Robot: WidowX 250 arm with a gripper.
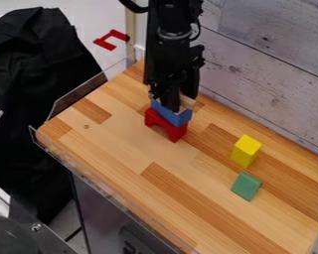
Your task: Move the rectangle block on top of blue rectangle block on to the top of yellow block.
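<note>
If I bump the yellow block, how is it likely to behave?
The yellow block looks rigid, with crisp edges and flat faces, so it probably won't give or roll. It stands about as tall as it is wide, so a push is unlikely to tip it. Pushed low, it would likely slide, as the wooden tabletop looks smooth.
</note>
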